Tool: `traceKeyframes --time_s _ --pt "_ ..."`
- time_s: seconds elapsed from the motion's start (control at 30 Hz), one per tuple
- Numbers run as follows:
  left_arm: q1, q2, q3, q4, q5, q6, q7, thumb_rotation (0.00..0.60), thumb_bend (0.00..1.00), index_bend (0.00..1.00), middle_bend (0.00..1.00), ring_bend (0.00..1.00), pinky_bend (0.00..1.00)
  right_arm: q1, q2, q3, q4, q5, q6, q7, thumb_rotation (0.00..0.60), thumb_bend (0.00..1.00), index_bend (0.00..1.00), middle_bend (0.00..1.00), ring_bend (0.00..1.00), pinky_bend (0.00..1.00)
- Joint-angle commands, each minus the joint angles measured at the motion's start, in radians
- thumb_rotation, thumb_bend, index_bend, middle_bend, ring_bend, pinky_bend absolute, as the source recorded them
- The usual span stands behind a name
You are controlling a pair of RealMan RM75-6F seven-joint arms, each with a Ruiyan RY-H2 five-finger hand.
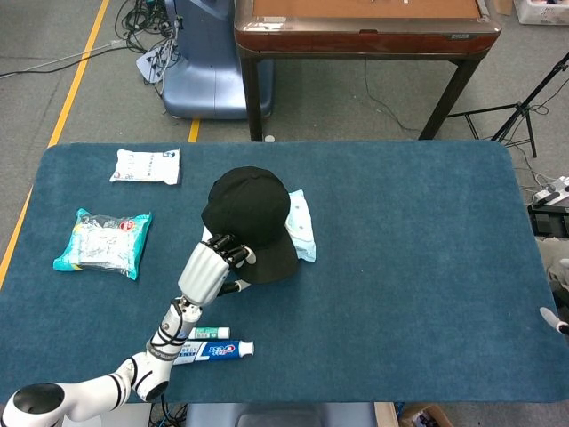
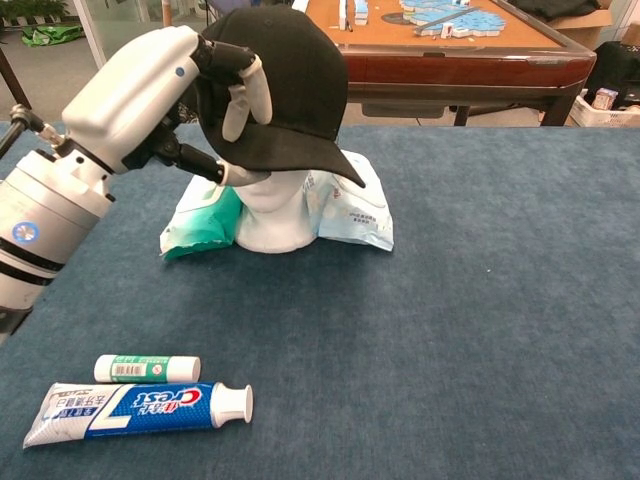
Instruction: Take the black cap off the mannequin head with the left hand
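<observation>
The black cap [image 1: 251, 209] [image 2: 285, 80] sits on the white mannequin head [image 2: 268, 210] at the table's middle left, brim pointing to the front right. My left hand [image 1: 209, 265] [image 2: 150, 90] grips the cap's left side, fingers [image 2: 245, 95] curled over the crown and the thumb under its lower edge. From above, the cap hides almost all of the mannequin head. Only a pale sliver that may be my right hand [image 1: 553, 320] shows at the right edge of the head view; its state is unreadable.
A pale blue wipes pack [image 1: 302, 227] [image 2: 350, 205] and a green pack [image 2: 200, 220] lie against the mannequin's base. A toothpaste tube [image 1: 213, 350] [image 2: 135, 410] and small green tube [image 2: 147, 368] lie near the front. Two packets [image 1: 102, 240] [image 1: 147, 165] lie at far left.
</observation>
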Motion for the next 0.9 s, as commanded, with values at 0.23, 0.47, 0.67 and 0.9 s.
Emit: traceKeyframes --time_s 0.23,0.47,0.67,0.9 --pt "-0.005 -0.021 0.009 0.048 0.021 0.028 -0.008 0.600 0.00 0.62 0.53 0.29 0.53 -0.001 0.003 -0.001 -0.001 -0.003 0.000 0.011 0.600 0.00 0.29 0.32 0.19 0.38" --pt "-0.010 -0.032 0.012 0.075 0.032 0.048 -0.027 0.600 0.00 0.62 0.60 0.34 0.53 -0.001 0.003 -0.001 -0.001 -0.003 -0.001 0.014 0.600 0.00 0.29 0.32 0.19 0.38" --pt "-0.014 -0.037 0.017 0.093 0.045 0.068 -0.035 0.600 0.00 0.62 0.68 0.41 0.53 -0.001 0.003 -0.002 -0.001 -0.005 0.001 0.012 0.600 0.00 0.29 0.32 0.19 0.38" --pt "-0.016 -0.043 0.027 0.117 0.049 0.072 -0.045 0.600 0.01 0.63 0.72 0.44 0.53 -0.001 0.003 -0.001 -0.002 -0.002 -0.001 0.014 0.600 0.00 0.29 0.32 0.19 0.38"
